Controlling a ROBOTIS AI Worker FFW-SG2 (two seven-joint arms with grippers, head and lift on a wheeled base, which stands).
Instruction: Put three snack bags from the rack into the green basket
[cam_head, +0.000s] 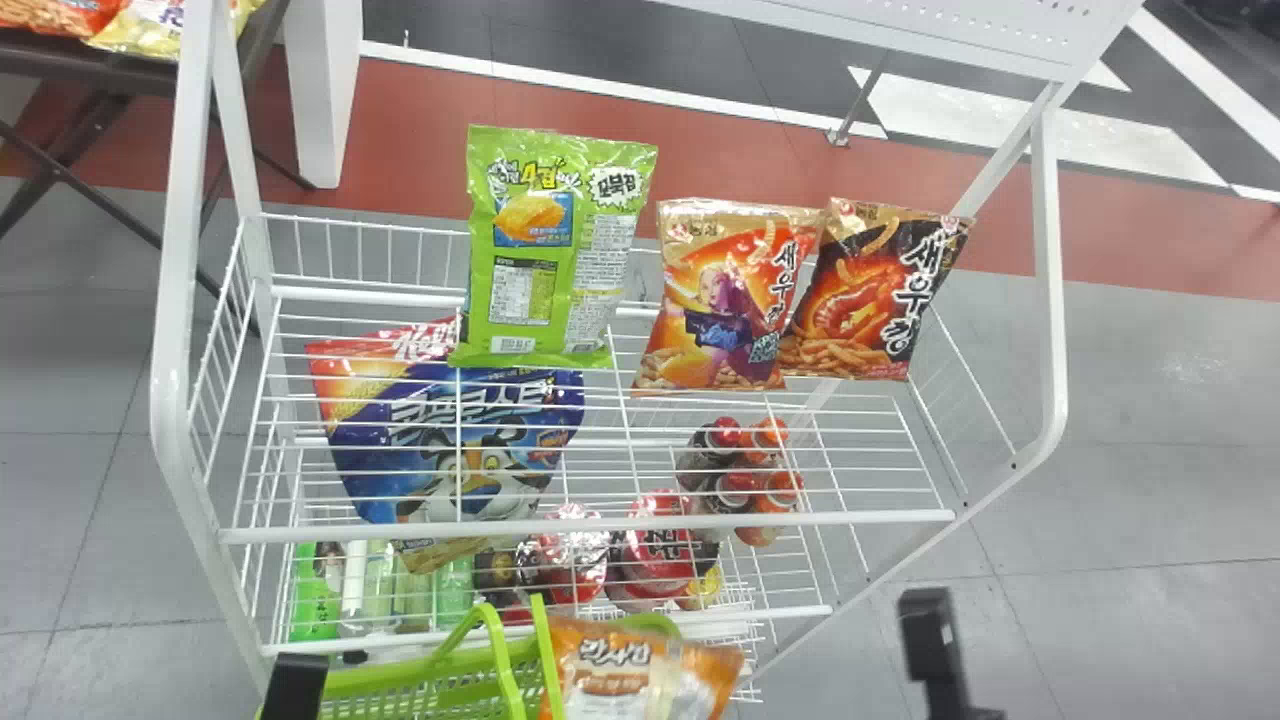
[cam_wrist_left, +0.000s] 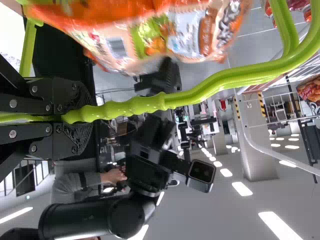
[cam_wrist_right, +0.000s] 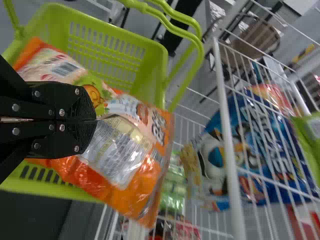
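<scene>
You have the orange snack bag (cam_head: 610, 685) right at your right end effector (cam_head: 930, 640), whose fingers (cam_wrist_right: 80, 102) are pinching a fold of it partway along, so it creases at their tips. In the right wrist view, the bag lies across the mouth of the green basket (cam_wrist_right: 152, 45), one end running past the rim towards the rack (cam_head: 590, 522); you can't tell how low it sits. Your left end effector (cam_head: 295, 688) has its fingers closed around the basket's handle (cam_wrist_left: 135, 106). The bag in your grip is glossy and crinkled, orange with pale panels and a shiny, clear-looking patch. Over on the rack, you've got a bright green bag (cam_head: 535, 280) beside a red-and-tan bag (cam_head: 710, 310) with a figure on it, then a dark bag (cam_head: 870, 300) with orange snack artwork; a blue bag (cam_head: 450, 430) with a cartoon tiger shows through the wires. For printing, your held bag carries bold dark lettering, small text and a barcode. The green one shows a boxed facts table, the red-and-tan and dark ones have large lettering running down their sides, and the blue one has big white lettering.
</scene>
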